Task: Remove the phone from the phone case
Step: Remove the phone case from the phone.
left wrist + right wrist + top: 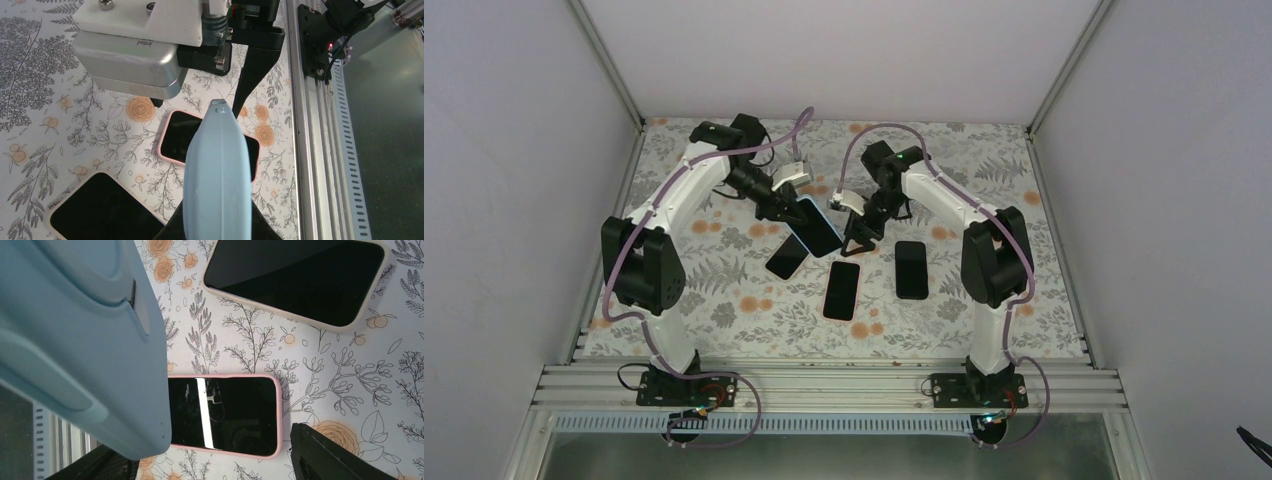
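Observation:
My left gripper [786,207] is shut on a phone [817,226] in a light blue phone case [216,170], which it holds above the table. The top view shows the dark screen, still inside the case. In the left wrist view the case runs edge-on away from my left gripper [217,222]. My right gripper [856,238] stands open just right of the held phone. In the right wrist view the blue case [85,340] fills the left side, by the left finger, and the right finger [330,455] is apart from it. My right gripper [210,462] holds nothing.
Three other phones lie screen-up on the floral table [984,180]: a pink-cased one [225,412] under the grippers, a cream-cased one [300,280], and a dark one [911,269] to the right. The aluminium rail [310,150] runs along the near edge.

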`<state>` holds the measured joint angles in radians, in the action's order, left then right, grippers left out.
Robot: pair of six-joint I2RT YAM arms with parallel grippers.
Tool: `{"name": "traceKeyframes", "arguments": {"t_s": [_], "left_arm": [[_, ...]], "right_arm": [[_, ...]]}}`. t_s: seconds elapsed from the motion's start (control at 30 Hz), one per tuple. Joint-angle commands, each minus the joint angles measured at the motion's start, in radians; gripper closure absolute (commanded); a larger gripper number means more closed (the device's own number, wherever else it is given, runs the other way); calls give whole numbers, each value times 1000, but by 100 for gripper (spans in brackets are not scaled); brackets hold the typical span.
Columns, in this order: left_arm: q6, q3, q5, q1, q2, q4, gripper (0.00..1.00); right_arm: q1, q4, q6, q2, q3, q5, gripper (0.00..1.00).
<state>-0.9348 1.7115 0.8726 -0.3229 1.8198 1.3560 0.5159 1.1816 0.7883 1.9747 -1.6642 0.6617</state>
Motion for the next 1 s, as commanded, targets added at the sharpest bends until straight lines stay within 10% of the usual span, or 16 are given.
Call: {"name": "traceKeyframes", "arguments": {"t_s": [0.0,0.97], "left_arm": [[-16,45,79,-1,-15,2,98],[-54,-54,78,-33,-110,3,98]], "right_arm": [[1,-21,-21,-15,-20,20,27],[-71,-7,-13,104,-200,-47,33]]}}
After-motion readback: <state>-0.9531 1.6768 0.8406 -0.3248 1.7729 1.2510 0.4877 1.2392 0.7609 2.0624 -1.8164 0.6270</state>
